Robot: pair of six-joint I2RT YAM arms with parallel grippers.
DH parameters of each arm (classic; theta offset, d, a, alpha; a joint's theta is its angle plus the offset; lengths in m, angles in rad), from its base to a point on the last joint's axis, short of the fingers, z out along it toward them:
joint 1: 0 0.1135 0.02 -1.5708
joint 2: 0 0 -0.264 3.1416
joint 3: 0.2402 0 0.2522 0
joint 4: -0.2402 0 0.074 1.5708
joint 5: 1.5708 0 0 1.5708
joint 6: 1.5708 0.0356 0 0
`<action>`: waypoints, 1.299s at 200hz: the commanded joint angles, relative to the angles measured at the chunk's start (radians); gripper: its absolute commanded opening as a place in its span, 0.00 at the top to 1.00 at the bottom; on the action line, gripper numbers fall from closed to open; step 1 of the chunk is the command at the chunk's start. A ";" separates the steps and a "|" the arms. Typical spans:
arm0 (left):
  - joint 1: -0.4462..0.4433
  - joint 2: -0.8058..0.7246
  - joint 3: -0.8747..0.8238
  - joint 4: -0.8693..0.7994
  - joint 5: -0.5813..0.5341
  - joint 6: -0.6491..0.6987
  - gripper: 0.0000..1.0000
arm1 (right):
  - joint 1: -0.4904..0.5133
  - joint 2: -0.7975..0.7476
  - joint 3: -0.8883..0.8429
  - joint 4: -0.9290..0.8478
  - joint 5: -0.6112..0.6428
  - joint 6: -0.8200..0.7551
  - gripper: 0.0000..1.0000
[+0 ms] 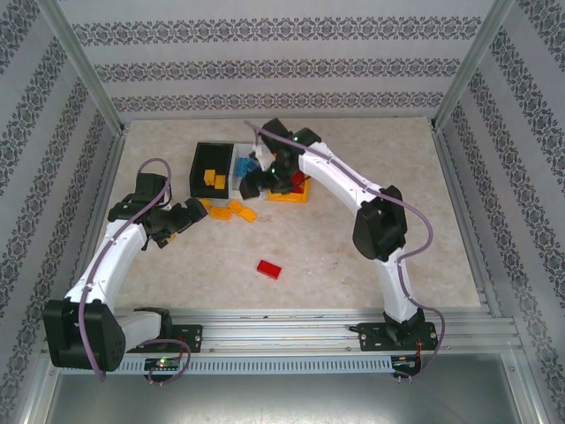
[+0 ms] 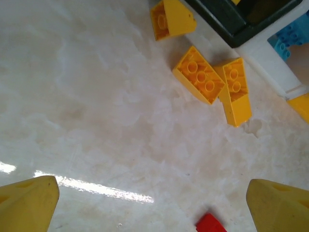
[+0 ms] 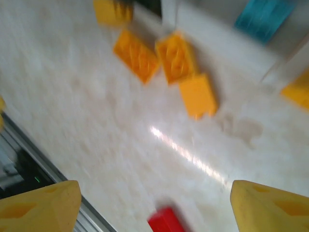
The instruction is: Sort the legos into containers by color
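Note:
Three joined containers stand at the back: a black one (image 1: 210, 166) holding yellow legos, a white one (image 1: 240, 173) holding blue legos (image 1: 246, 165), and an orange one (image 1: 291, 195) partly hidden under my right arm. Loose yellow legos (image 1: 237, 210) lie in front of them, and they show again as yellow legos (image 2: 199, 75) and yellow legos (image 3: 176, 55) in the wrist views. A red lego (image 1: 269, 268) lies alone, nearer the arms. My left gripper (image 1: 189, 215) is open over bare table left of the yellow ones. My right gripper (image 1: 257, 184) hovers open and empty by the white container.
The tabletop is pale marbled stone inside patterned walls. A metal rail (image 1: 291, 322) runs along the near edge by the arm bases. The red lego (image 2: 210, 224) sits well to the right of my left fingers (image 2: 29, 203). The right wrist view is blurred.

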 commanded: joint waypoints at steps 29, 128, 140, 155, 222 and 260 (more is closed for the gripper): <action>0.013 -0.006 -0.047 0.031 0.089 -0.056 0.00 | 0.172 -0.149 -0.354 -0.030 0.195 -0.222 0.20; 0.015 -0.030 -0.101 0.072 0.127 -0.093 0.00 | 0.392 -0.056 -0.471 0.013 0.455 -0.201 0.26; 0.014 -0.036 -0.106 0.070 0.124 -0.093 0.00 | 0.395 -0.046 -0.475 0.018 0.454 -0.191 0.27; 0.014 -0.043 -0.113 0.071 0.122 -0.095 0.00 | 0.396 -0.046 -0.488 0.028 0.458 -0.184 0.29; 0.014 -0.078 -0.157 0.095 0.119 -0.122 0.00 | 0.388 -0.067 -0.503 0.035 0.485 -0.176 0.58; 0.013 -0.076 -0.162 0.110 0.117 -0.131 0.00 | 0.343 -0.137 -0.482 0.021 0.502 -0.164 0.63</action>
